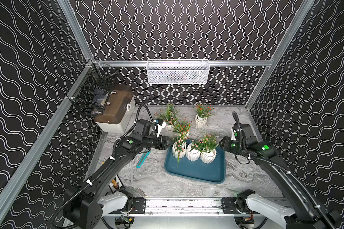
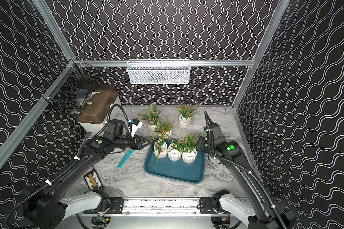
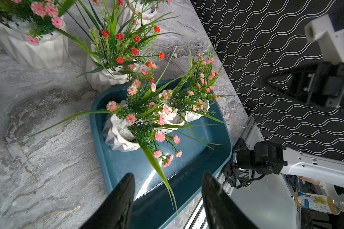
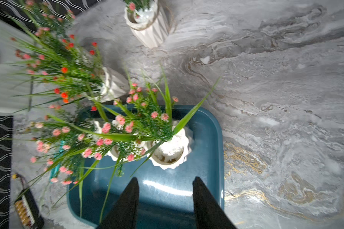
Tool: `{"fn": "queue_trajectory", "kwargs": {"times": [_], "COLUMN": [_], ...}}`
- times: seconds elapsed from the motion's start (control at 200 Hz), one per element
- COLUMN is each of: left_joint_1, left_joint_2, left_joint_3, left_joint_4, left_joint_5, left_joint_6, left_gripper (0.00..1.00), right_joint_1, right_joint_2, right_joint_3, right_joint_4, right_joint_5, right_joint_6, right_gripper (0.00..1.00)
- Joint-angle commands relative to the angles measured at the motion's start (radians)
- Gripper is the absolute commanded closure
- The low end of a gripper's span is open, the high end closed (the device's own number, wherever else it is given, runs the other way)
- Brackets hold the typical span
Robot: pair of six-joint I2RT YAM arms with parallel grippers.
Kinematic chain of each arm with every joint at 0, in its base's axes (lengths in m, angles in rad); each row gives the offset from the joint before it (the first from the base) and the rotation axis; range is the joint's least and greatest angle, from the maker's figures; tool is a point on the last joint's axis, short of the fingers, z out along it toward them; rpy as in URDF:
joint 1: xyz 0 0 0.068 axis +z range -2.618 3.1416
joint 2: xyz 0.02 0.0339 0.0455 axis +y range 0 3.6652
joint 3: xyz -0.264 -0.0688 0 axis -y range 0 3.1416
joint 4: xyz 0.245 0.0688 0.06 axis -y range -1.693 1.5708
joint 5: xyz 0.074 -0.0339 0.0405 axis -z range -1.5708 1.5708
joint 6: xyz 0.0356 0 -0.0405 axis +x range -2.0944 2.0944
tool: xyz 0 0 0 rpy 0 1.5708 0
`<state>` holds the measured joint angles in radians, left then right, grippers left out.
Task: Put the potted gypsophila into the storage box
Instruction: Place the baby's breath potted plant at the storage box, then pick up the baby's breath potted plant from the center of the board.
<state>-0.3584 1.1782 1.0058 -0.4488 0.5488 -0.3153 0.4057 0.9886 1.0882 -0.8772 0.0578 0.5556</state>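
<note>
The storage box [image 1: 195, 168] [image 2: 175, 168] is a dark teal tray in the middle of the marble table. Three potted gypsophila with pink blossoms stand in a row along its far edge: [image 1: 178, 151], [image 1: 193, 155], [image 1: 208, 157]. Three more stand on the table behind it: [image 1: 200, 121], [image 1: 182, 127], [image 1: 169, 116]. My left gripper [image 1: 170, 143] [image 3: 168, 174] hovers open at the tray's left far corner, with only a loose leaf blade between its fingers. At the tray's right far corner my right gripper [image 1: 220, 142] [image 4: 166, 178] is open and empty over the tray floor [image 4: 167, 190].
A teal clip [image 1: 143, 159] lies left of the tray. A white box with a brown lid [image 1: 115, 117] stands at the back left under a black wire basket [image 1: 91, 93]. A white mesh basket [image 1: 177, 72] hangs on the back wall. A small bead board [image 1: 115, 183] sits front left.
</note>
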Motion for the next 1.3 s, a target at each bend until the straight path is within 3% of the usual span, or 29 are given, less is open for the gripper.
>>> {"fn": "queue_trajectory", "kwargs": {"times": [0.0, 0.165, 0.681, 0.836, 1.011, 1.181, 1.206, 1.256, 1.296], "left_joint_1": [0.002, 0.004, 0.016, 0.036, 0.084, 0.145, 0.151, 0.16, 0.166], "left_joint_2": [-0.012, 0.012, 0.028, 0.075, 0.192, 0.305, 0.327, 0.375, 0.413], "left_joint_3": [-0.003, 0.013, 0.034, 0.04, 0.089, 0.167, 0.184, 0.217, 0.234], "left_joint_4": [0.024, -0.007, -0.074, -0.036, -0.027, -0.004, -0.005, 0.001, 0.015], "left_joint_5": [-0.035, -0.086, -0.297, -0.299, -0.266, -0.231, -0.229, -0.217, -0.196], "left_joint_6": [0.019, 0.021, -0.028, -0.062, -0.121, -0.16, -0.163, -0.171, -0.183], "left_gripper": [0.41, 0.41, 0.41, 0.42, 0.47, 0.48, 0.48, 0.49, 0.51], "right_joint_1": [0.001, 0.001, -0.017, -0.059, -0.088, -0.09, -0.09, -0.09, -0.09], "right_joint_2": [-0.056, -0.049, 0.162, 0.201, 0.177, 0.161, 0.158, 0.146, 0.132], "right_joint_3": [-0.025, 0.008, 0.22, 0.215, 0.132, 0.077, 0.071, 0.054, 0.028], "right_joint_4": [0.13, 0.177, 0.174, 0.226, 0.337, 0.385, 0.391, 0.408, 0.425], "right_joint_5": [-0.07, -0.052, -0.137, -0.23, -0.419, -0.478, -0.487, -0.501, -0.501], "right_joint_6": [-0.041, -0.064, -0.172, -0.186, -0.143, -0.131, -0.127, -0.118, -0.111], "right_gripper": [0.52, 0.48, 0.48, 0.48, 0.48, 0.47, 0.45, 0.27, 0.24]}}
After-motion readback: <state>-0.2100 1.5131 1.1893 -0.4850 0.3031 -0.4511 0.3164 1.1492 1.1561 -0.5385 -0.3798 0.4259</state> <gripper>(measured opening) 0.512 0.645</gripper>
